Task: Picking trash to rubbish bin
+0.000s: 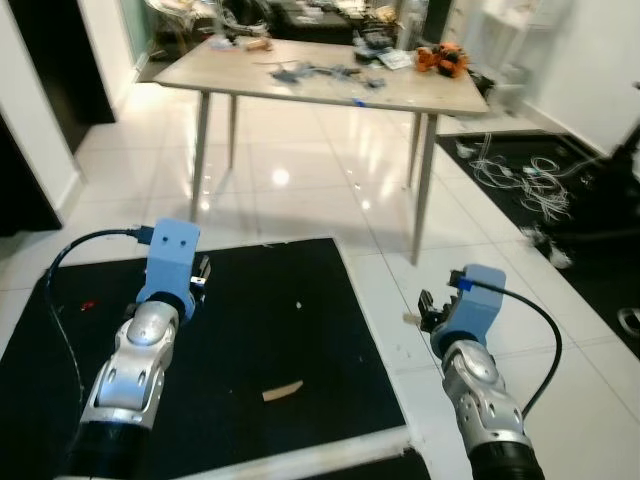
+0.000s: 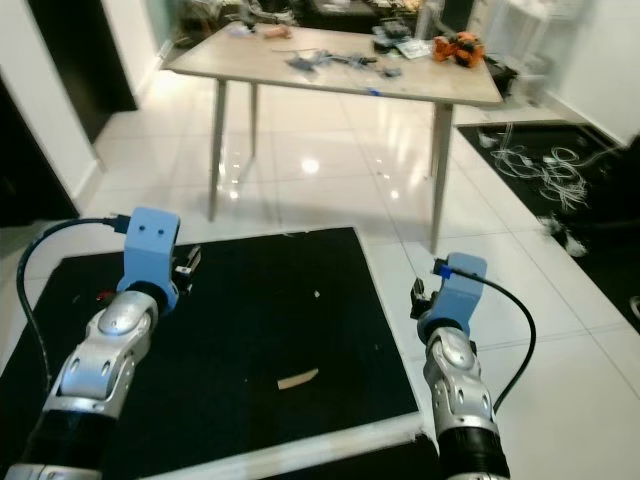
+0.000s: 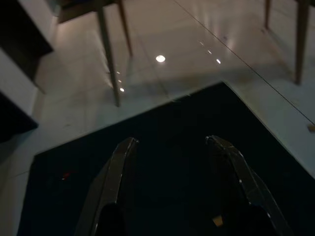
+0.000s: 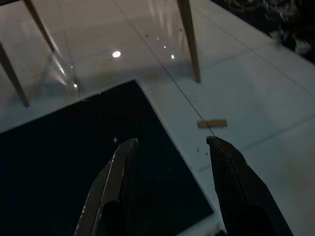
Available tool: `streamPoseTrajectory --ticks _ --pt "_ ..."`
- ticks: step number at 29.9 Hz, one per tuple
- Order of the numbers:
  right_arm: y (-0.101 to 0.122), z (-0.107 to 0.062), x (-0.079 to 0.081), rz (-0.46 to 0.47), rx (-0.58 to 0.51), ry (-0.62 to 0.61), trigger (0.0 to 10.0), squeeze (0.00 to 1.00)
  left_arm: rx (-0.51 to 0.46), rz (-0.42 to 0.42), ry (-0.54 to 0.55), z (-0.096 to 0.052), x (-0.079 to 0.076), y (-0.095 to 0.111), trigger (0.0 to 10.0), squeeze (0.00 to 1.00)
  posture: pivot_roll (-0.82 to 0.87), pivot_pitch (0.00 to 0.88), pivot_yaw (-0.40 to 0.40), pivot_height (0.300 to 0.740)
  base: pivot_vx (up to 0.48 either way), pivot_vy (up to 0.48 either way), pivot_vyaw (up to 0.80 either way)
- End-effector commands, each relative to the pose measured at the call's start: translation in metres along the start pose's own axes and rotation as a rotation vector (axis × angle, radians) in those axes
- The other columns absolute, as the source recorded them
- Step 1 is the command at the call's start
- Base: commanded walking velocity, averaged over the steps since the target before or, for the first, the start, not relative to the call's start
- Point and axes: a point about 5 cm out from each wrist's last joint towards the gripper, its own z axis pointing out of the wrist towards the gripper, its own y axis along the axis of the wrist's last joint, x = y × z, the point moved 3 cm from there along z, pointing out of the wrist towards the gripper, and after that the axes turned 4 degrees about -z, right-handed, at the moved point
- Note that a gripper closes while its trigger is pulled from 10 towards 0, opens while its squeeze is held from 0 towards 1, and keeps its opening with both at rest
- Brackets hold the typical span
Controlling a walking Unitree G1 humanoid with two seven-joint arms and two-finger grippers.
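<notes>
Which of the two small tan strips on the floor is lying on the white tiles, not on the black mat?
The tan strip ahead of the right gripper, lying on white tile beside the black mat. The other strip, slightly curved, lies on the mat between the arms.

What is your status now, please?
Both hands open, empty: left hand over black mat, right hand near its edge. Scrap on mat, scrap on tile. Nothing blocking.
</notes>
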Motion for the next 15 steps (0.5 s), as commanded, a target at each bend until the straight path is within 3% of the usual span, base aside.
streamPoseTrajectory --ticks 1,8,15 --pt "-0.002 -0.001 -0.002 -0.009 0.0 0.002 10.0 0.0 -0.004 0.008 -0.019 0.001 -0.003 0.001 10.0 0.0 0.05 0.07 0.023 0.74 0.0 0.0 0.0" --pt "-0.003 -0.001 0.006 -0.035 0.0 0.042 10.0 0.0 -0.011 -0.02 -0.063 -0.001 -0.011 0.002 10.0 0.0 0.05 0.072 0.025 0.74 0.0 0.0 0.0" --pt "-0.005 -0.001 0.009 -0.032 0.005 0.055 10.0 0.0 -0.018 -0.028 -0.076 -0.001 -0.014 0.004 10.0 0.0 0.05 0.068 0.021 0.74 0.29 0.0 0.0"
